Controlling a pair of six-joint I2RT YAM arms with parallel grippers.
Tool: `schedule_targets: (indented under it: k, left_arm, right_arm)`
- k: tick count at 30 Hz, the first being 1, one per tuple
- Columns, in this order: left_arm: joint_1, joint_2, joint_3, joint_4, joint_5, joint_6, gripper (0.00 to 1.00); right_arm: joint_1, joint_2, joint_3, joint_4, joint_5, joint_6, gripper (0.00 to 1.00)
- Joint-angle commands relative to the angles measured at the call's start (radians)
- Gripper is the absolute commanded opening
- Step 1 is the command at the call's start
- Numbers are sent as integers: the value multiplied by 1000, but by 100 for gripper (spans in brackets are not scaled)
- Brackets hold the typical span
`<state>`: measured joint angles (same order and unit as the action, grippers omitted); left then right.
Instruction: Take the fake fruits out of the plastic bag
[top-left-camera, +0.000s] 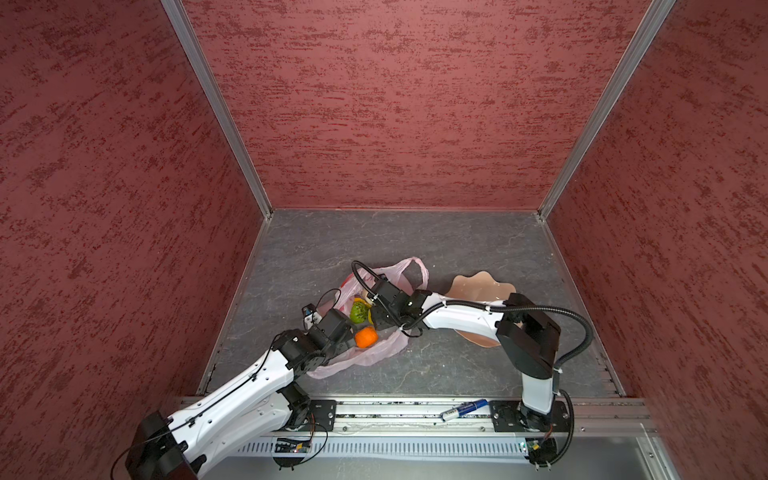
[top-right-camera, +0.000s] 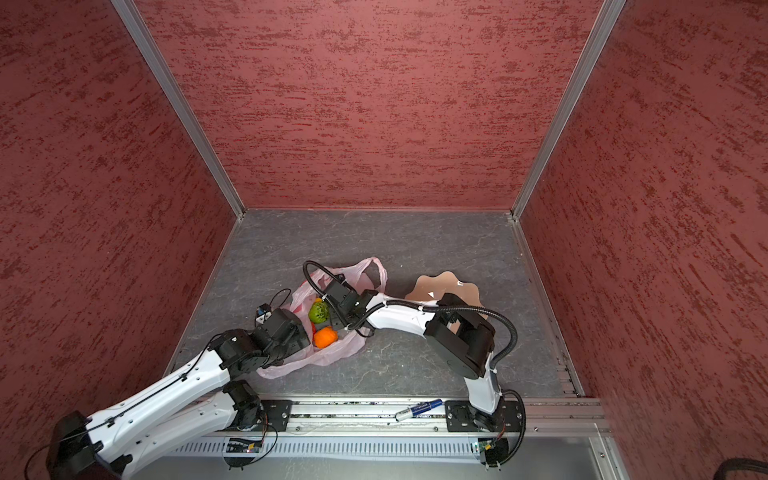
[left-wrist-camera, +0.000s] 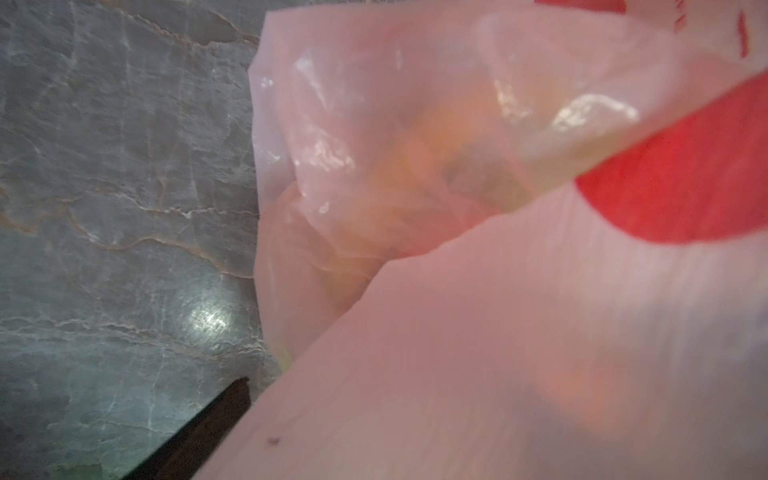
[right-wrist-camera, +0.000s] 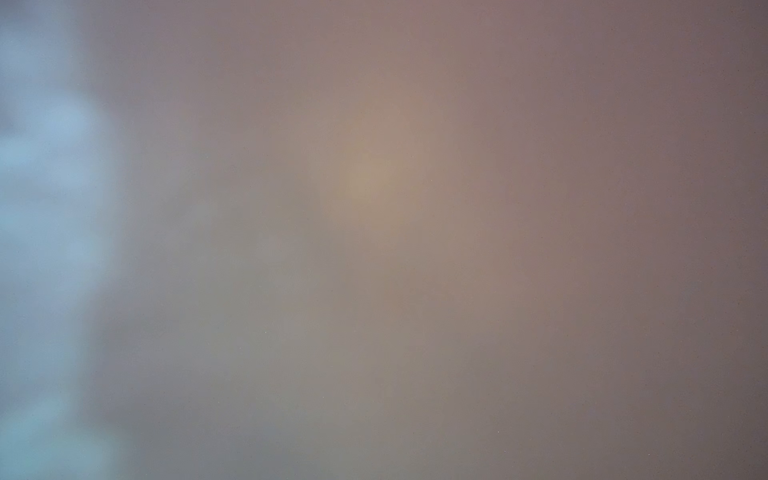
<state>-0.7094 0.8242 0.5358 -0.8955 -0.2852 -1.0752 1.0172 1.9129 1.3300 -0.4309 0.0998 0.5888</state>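
One plastic bag (top-left-camera: 376, 353) holding fake fruits (top-left-camera: 359, 311) – left gripper (top-left-camera: 348, 332) jaws spread wide, right gripper (top-left-camera: 374, 313) jaws hidden, state untellable.

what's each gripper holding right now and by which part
The left gripper holds nothing; whether the right one grips anything, and by which part, cannot be told. The right gripper reaches into the plastic bag by the green fruit, fingers hidden; bag film drapes over the left gripper.

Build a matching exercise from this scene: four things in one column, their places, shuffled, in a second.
1. round green textured toy fruit
2. round orange toy fruit
3. peach petal-edged bowl
4. blue-and-white marker-like tube

A. on the metal rail
B. in the open pale pink translucent plastic bag, nearer the rail
C. in the bag, farther from the rail
D. on the grey tabletop, right of the bag

Pairs: 1-C, 2-B, 3-D, 4-A
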Motion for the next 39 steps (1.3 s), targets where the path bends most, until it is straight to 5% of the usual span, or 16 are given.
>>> schedule_targets:
  k: [1, 29, 39]
  left_arm:
    - [20, -9, 1, 30, 6, 33, 98]
    - [47, 19, 5, 93, 27, 46, 98]
    - [48, 5, 3, 88, 31, 51, 99]
  right_arm:
    - [-6, -84, -2, -38, -14, -32, 26]
    - [-14, -394, 32, -148, -3, -70, 22]
    - [-166, -526, 86, -238, 44, -133, 22]
